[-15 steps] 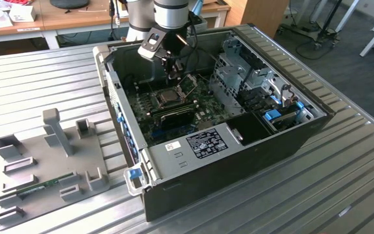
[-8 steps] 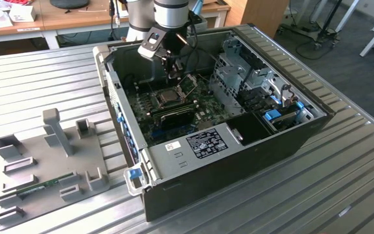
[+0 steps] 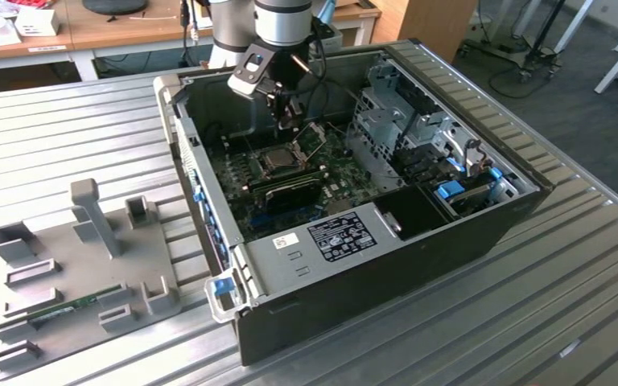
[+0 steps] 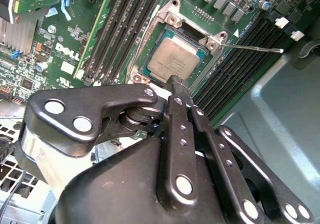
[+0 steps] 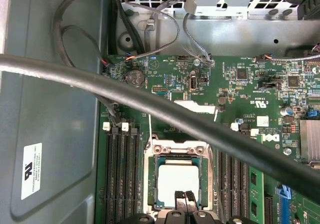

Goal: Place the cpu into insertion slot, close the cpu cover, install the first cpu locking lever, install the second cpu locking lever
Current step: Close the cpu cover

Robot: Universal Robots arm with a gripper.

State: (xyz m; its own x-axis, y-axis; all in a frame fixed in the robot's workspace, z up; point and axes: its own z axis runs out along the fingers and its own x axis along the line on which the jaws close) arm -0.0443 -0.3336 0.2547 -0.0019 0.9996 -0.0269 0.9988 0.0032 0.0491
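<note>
Jaws are seen pressed together with nothing pinched between them, tips hovering a little way above the chip (image 4: 175, 58). It isn't being touched. The chip is already dropped into the socket (image 5: 150, 184), lying flat as far as can be judged, with its metal top fully bare. So the cover (image 5: 177, 148) is taken to be not closed yet. It looks swung up at the far side of the socket, two tabbed corners showing. One thin wire lever (image 4: 255, 47) is sticking out free past that corner, over the memory slots (image 4: 235, 66), not hooked down. Beyond all that, the open computer case (image 3: 417, 273) is laid on its side on the ribbed metal worktop (image 3: 73, 121).

What could go wrong:
- If the chip's edge gets nudged by those closed tips, it could be shifted or tipped in the socket. Pins underneath could then be bent once the cover is pushed down.
- The loose lever could be caught and sprung sideways.
- The thick black cable (image 5: 150, 103) slung across the first wrist view could be snagged on the case wall.
</note>
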